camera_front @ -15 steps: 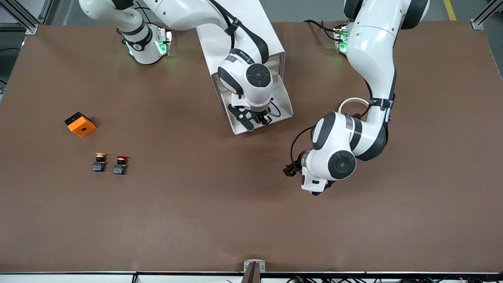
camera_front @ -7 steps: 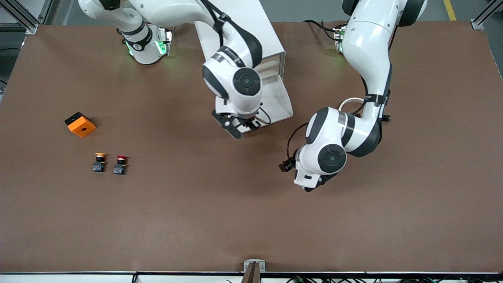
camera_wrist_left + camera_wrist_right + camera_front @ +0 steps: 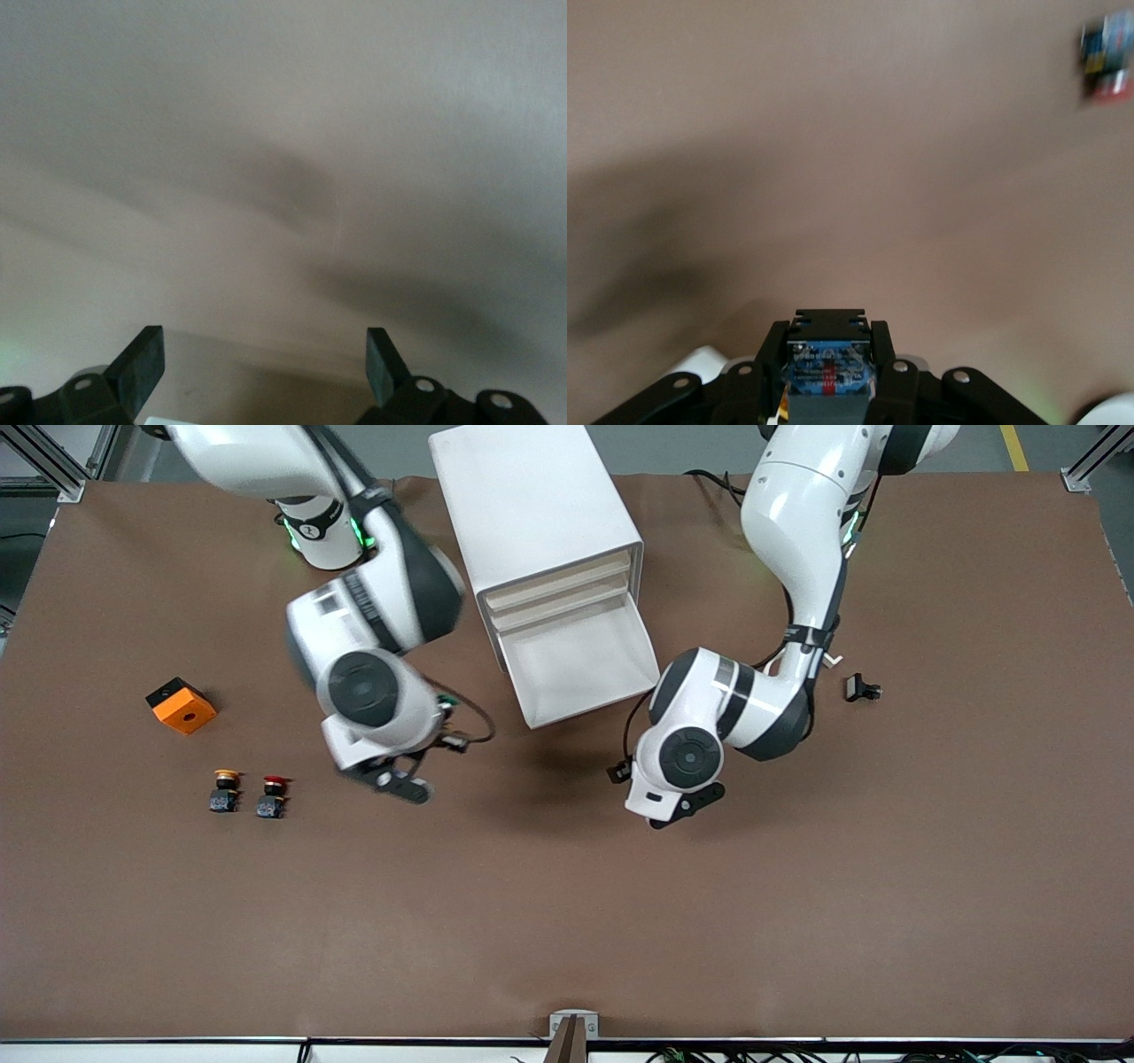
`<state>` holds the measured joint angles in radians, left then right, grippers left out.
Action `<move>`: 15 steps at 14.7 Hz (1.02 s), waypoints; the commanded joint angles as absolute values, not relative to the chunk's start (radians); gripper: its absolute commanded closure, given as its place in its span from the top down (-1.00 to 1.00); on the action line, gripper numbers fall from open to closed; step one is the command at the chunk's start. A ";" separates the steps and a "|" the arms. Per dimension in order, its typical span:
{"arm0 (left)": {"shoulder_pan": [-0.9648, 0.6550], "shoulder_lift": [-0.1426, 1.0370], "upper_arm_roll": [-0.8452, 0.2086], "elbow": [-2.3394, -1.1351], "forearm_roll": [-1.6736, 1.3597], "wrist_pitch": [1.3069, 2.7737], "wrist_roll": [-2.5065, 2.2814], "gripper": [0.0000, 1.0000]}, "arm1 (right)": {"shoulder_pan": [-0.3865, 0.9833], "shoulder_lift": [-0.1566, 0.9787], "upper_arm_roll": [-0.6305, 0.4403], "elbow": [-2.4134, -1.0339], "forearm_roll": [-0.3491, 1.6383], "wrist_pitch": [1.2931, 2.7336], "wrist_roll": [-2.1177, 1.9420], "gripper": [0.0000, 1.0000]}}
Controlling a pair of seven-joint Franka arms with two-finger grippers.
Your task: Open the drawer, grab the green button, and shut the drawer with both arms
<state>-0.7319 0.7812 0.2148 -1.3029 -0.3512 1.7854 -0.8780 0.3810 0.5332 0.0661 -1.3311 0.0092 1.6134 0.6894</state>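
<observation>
The white cabinet [image 3: 540, 505] stands at the table's middle with its bottom drawer [image 3: 592, 701] pulled out; the drawer's floor is bare. My right gripper [image 3: 830, 330] is shut on the button [image 3: 828, 372], whose blue and black body shows between the fingers. The right arm's hand [image 3: 381, 740] hangs over the table between the drawer and the two loose buttons. A bit of green [image 3: 446, 704] shows beside it. My left gripper [image 3: 263, 359] is open with nothing in it; the left arm's hand [image 3: 675, 775] is over bare table just in front of the open drawer.
A yellow-capped button [image 3: 226, 790] and a red-capped button [image 3: 272, 795] stand side by side toward the right arm's end. An orange block [image 3: 181, 705] lies a little farther from the front camera than those two. A small black part [image 3: 862, 688] lies toward the left arm's end.
The right arm has lifted out of the drawer with the button and swung toward the right arm's end. The left arm has moved closer to the drawer's front.
</observation>
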 commanded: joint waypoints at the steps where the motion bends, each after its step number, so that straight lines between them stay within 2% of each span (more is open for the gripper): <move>1: -0.774 0.710 0.216 -1.417 -0.325 1.854 -0.861 1.00 | 0.267 0.522 0.083 -1.377 -0.037 1.649 0.412 -0.61; 5: -0.830 0.608 0.209 -1.625 -0.301 2.017 -0.792 1.00 | 0.166 0.518 0.083 -1.518 -0.139 1.862 0.227 -0.60; 8: -0.868 0.555 0.206 -1.736 -0.301 2.115 -0.775 1.00 | 0.101 0.529 0.084 -1.586 -0.147 1.977 0.161 -0.60; 15: -0.905 0.520 0.121 -1.853 -0.301 2.252 -0.773 1.00 | 0.060 0.532 0.083 -1.830 -0.149 2.305 0.160 -0.60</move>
